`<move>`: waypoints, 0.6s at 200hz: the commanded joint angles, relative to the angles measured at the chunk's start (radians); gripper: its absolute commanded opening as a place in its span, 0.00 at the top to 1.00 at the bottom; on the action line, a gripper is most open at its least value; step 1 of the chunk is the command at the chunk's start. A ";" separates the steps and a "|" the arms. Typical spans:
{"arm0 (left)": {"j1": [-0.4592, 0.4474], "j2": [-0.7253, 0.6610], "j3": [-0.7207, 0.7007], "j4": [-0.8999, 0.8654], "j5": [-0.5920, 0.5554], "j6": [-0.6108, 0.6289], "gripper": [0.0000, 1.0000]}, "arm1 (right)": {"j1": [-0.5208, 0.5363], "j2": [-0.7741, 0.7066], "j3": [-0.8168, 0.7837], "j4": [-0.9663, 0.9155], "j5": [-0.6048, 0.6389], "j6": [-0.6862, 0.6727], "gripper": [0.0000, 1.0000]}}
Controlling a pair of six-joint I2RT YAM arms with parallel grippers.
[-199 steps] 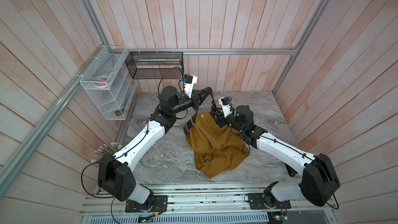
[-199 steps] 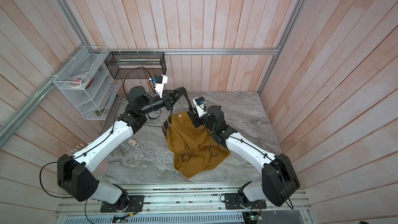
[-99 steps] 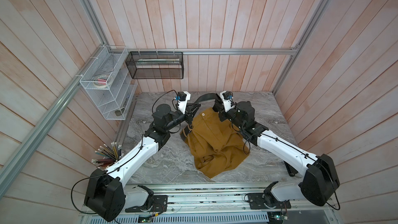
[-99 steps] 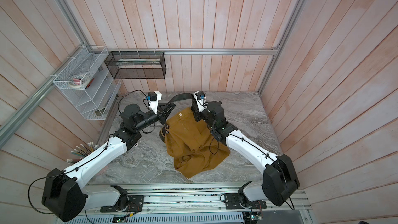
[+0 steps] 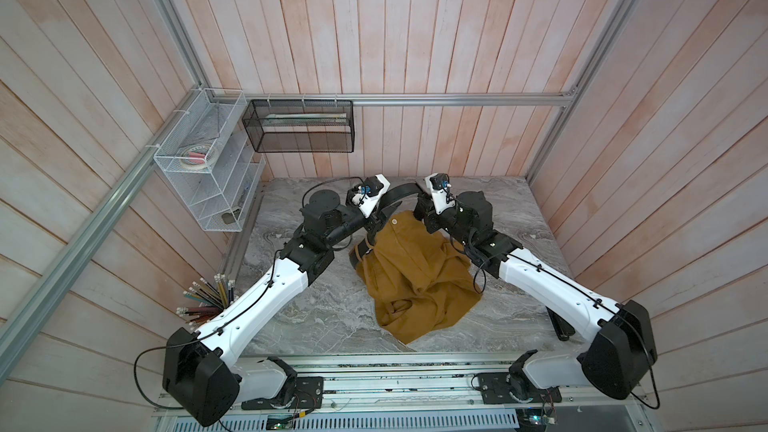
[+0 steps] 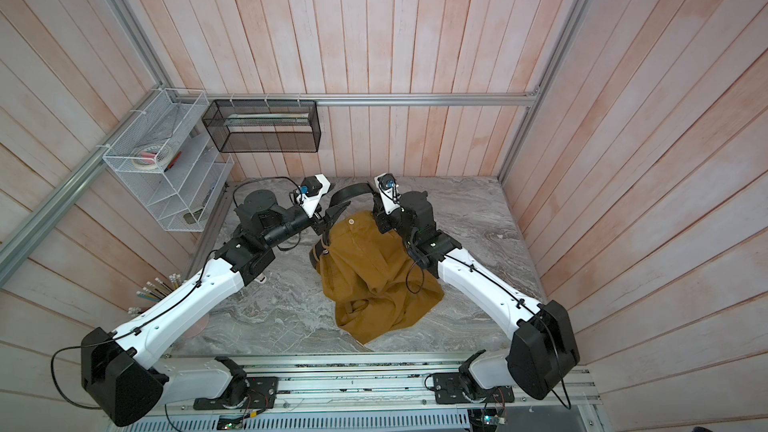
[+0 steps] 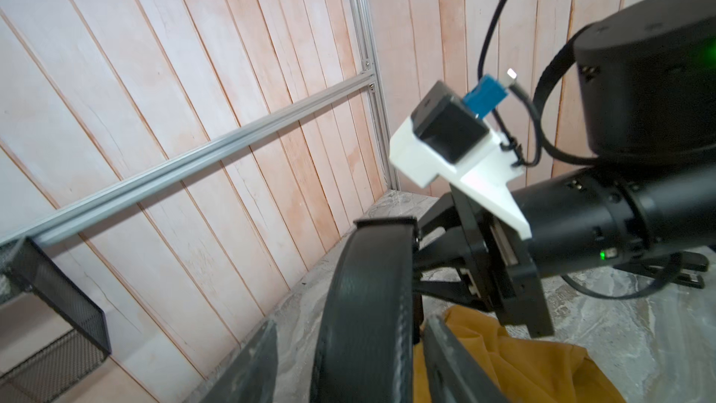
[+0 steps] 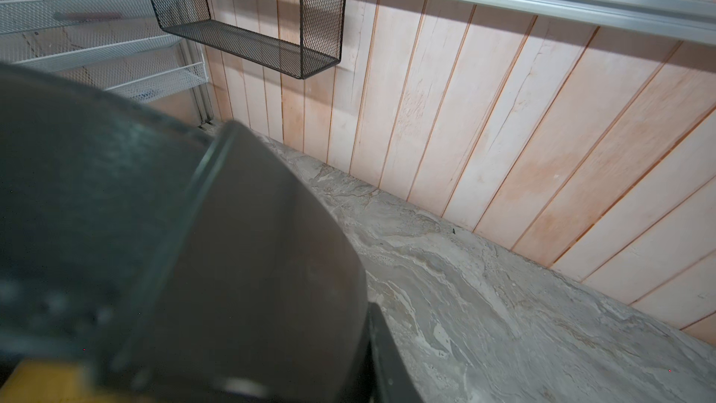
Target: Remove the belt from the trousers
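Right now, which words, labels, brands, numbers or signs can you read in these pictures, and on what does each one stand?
None can be read.
The belt, the trousers and the black mesh shelf show no lettering; anything printed on the pencils is too small to tell.

Left claw [image 5: 379,223] parted, right claw [image 5: 419,207] clamped

One belt [image 5: 400,194], one pair of trousers [image 5: 415,272], two arms [image 5: 270,295]
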 commanded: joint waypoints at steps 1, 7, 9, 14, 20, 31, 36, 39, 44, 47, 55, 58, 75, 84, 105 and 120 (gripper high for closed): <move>-0.026 0.058 0.055 -0.119 -0.039 0.095 0.38 | -0.002 -0.025 0.021 -0.016 -0.004 0.022 1.00; -0.032 0.069 0.066 -0.124 -0.036 0.095 0.38 | -0.003 -0.025 0.019 -0.021 -0.005 0.023 1.00; -0.034 0.074 0.070 -0.125 -0.036 0.095 0.38 | -0.003 -0.027 0.017 -0.022 -0.004 0.023 1.00; -0.039 0.083 0.078 -0.129 -0.034 0.095 0.38 | -0.002 -0.028 0.017 -0.026 -0.008 0.025 1.00; -0.044 0.091 0.088 -0.130 -0.032 0.095 0.39 | -0.002 -0.030 0.015 -0.031 -0.014 0.027 1.00; -0.050 0.106 0.103 -0.133 -0.029 0.092 0.41 | -0.003 -0.033 0.009 -0.037 -0.024 0.032 1.00; -0.051 0.111 0.110 -0.133 -0.025 0.086 0.43 | -0.003 -0.033 0.007 -0.040 -0.028 0.034 1.00; -0.051 0.115 0.113 -0.132 -0.022 0.083 0.45 | -0.003 -0.033 0.007 -0.042 -0.033 0.036 1.00; -0.052 0.119 0.119 -0.133 -0.014 0.077 0.48 | -0.003 -0.034 0.002 -0.043 -0.039 0.039 1.00; -0.052 0.120 0.122 -0.133 -0.012 0.074 0.51 | -0.003 -0.035 0.000 -0.043 -0.045 0.042 1.00; -0.053 0.124 0.129 -0.134 -0.005 0.068 0.60 | -0.005 -0.036 -0.007 -0.040 -0.059 0.048 1.00; -0.053 0.124 0.131 -0.133 -0.004 0.065 0.64 | -0.005 -0.038 -0.010 -0.040 -0.064 0.051 1.00; -0.054 0.113 0.129 -0.112 -0.004 0.039 0.88 | -0.011 -0.034 -0.025 -0.035 -0.105 0.067 1.00; -0.053 0.103 0.123 -0.097 -0.001 0.028 1.00 | -0.016 -0.028 -0.031 -0.037 -0.134 0.079 1.00; -0.053 0.090 0.124 -0.101 -0.007 0.014 1.00 | -0.042 -0.019 -0.054 -0.030 -0.248 0.123 0.93; -0.053 0.097 0.145 -0.151 -0.018 0.019 1.00 | -0.054 -0.036 -0.077 -0.026 -0.280 0.155 0.71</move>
